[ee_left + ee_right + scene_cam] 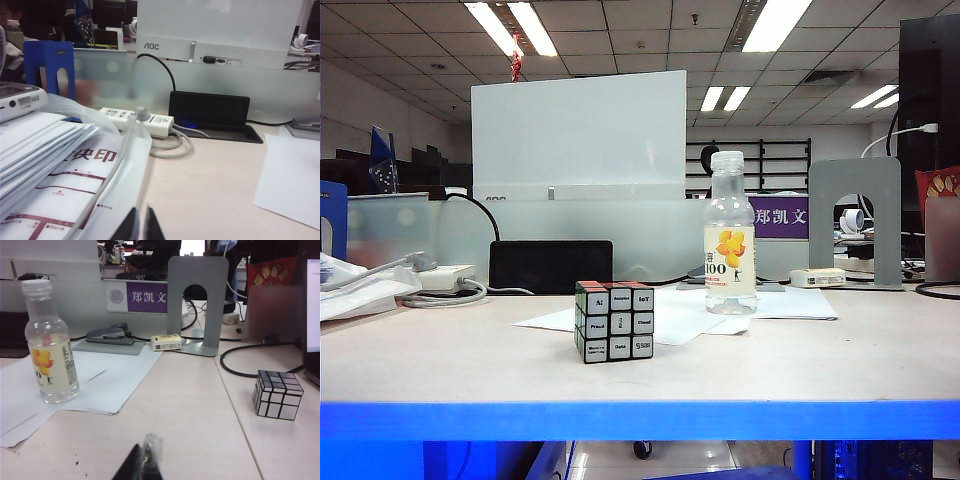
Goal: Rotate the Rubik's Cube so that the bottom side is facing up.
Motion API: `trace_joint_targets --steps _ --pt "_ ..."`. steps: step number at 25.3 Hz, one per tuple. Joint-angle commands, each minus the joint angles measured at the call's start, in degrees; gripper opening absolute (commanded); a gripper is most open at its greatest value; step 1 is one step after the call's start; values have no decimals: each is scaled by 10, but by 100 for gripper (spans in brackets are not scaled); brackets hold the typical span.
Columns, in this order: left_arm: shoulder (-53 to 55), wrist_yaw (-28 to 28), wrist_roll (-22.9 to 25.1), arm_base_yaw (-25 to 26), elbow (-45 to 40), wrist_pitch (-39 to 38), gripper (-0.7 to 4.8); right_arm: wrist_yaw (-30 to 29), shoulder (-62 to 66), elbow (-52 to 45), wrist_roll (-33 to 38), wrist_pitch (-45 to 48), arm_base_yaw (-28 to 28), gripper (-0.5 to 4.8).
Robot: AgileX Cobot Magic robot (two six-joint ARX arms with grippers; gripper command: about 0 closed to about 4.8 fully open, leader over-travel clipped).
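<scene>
The left gripper (139, 227) hangs low over the desk with its fingers pressed together, grasping nothing; the right gripper (142, 464) is likewise clenched on nothing. Neither shows in the exterior view. The Rubik's Cube (613, 320) stands upright on the table (440, 360), nearer the camera than the bottle (730, 235) and to its left, one corner touching the white paper (700, 310). Black-framed, its front carries pale word-printed tiles, the cube's top face reddish. Behind the cube sits a black box (550, 265).
</scene>
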Motion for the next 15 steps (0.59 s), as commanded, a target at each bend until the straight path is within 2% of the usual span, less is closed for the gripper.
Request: trace_joint_targets --steps 1,15 --pt "-1 -2 0 0 1 3 30 -1 -1 -4 -1 14 0 9" --pt "-1 -3 -8 0 1 0 30 -1 -1 -4 5 -9 0 9"
